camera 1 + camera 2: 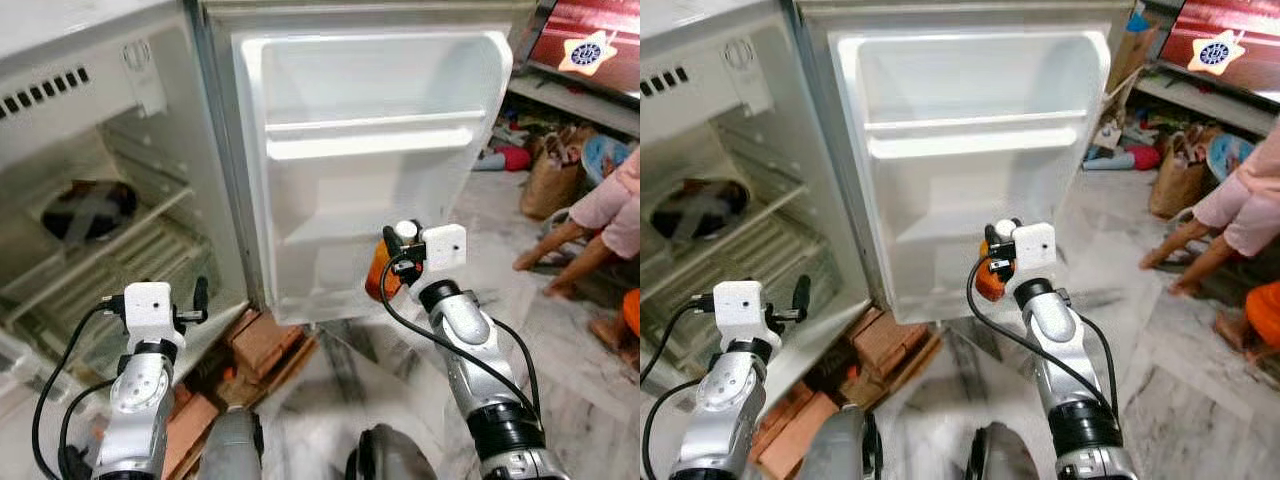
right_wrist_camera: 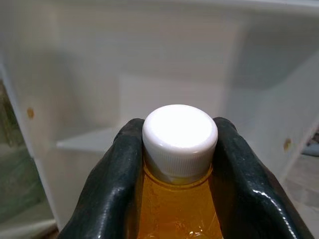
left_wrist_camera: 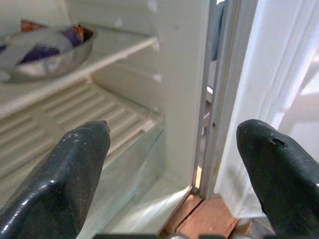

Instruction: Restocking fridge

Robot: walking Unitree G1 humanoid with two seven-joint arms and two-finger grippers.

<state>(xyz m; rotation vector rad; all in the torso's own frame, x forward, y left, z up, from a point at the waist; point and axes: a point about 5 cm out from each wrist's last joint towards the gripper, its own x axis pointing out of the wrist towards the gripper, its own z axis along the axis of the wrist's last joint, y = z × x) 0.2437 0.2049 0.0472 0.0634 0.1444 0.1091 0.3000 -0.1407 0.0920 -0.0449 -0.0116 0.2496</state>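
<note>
Orange bottle [image 2: 180, 199] between right gripper [image 2: 180, 164] fingers

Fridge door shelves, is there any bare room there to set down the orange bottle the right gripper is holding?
Yes. The upper door shelf behind its rail is bare, and so is the lower door ledge, just ahead of the right gripper holding the bottle. Inside the fridge it is more crowded: a bowl sits on the shelf.
</note>
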